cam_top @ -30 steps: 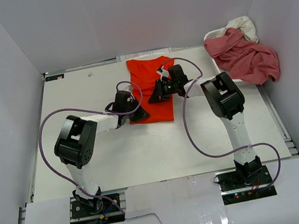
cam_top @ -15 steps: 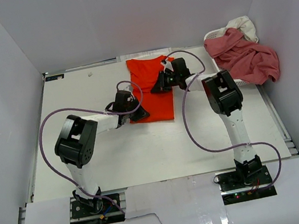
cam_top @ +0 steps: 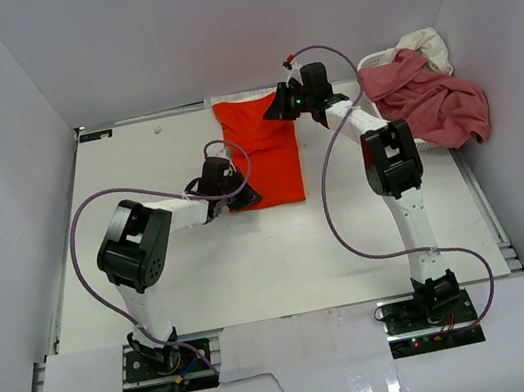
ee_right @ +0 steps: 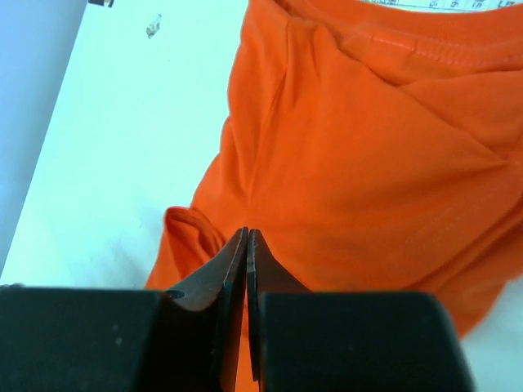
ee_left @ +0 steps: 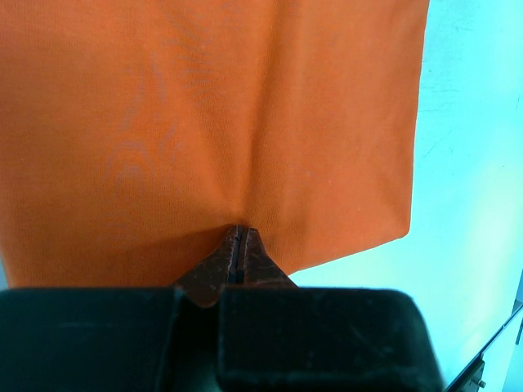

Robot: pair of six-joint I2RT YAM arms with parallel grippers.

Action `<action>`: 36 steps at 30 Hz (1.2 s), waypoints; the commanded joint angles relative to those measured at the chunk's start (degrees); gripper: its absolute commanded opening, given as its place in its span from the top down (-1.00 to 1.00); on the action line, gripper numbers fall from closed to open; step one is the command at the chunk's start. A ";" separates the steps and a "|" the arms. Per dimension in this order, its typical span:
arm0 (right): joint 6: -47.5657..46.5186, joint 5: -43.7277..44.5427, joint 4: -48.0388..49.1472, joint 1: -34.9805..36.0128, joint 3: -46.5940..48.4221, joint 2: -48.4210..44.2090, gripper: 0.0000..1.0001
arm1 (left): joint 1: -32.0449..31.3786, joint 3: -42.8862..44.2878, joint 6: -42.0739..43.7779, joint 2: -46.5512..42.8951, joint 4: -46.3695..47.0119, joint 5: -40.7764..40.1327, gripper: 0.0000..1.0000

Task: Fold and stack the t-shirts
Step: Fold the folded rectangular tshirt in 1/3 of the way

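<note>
Table point(cam_top: 204, 267): both arms reach out over it. The orange-red t-shirt point(cam_top: 271, 159) lies on it as a long flat strip running between the two grippers. Its sides look already turned in, so I read this as tensioning before the end-to-end fold.

Pink t-shirt point(cam_top: 428, 101): well off to the right of the right gripper, draped over the basket point(cam_top: 372, 62) rim. The cream t-shirt point(cam_top: 426, 43) is bunched behind it. Both are unfolded, so the task looks early, with one of three in work.

Right gripper point(ee_right: 247, 237): at the strip's far end by the collar. Its fingers are clenched together on a gathered bit of cloth, which puckers toward the tips.

Left gripper point(ee_left: 239, 235): at the near-left end, pinched tight on the hem. Creases fan out ahead of the tips, and the cloth's corner lies flat just to its right.

Opposite-end grips likely keep the strip taut. Risk: both pinches are thin, so the cloth could slip out under pull.
</note>
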 commanded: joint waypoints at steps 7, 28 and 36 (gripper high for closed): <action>-0.23 -6.05 4.54 0.17 -18.77 -17.31 0.84 | -0.62 -0.89 1.75 2.33 -6.28 -1.31 1.00; 6.63 -18.19 12.81 4.13 -24.24 -8.89 0.85 | -0.80 -0.18 1.93 2.77 -6.54 -1.84 1.00; 7.95 -18.02 14.14 4.74 -18.97 -2.56 0.84 | -0.89 -0.10 1.93 2.85 -6.54 -1.75 1.00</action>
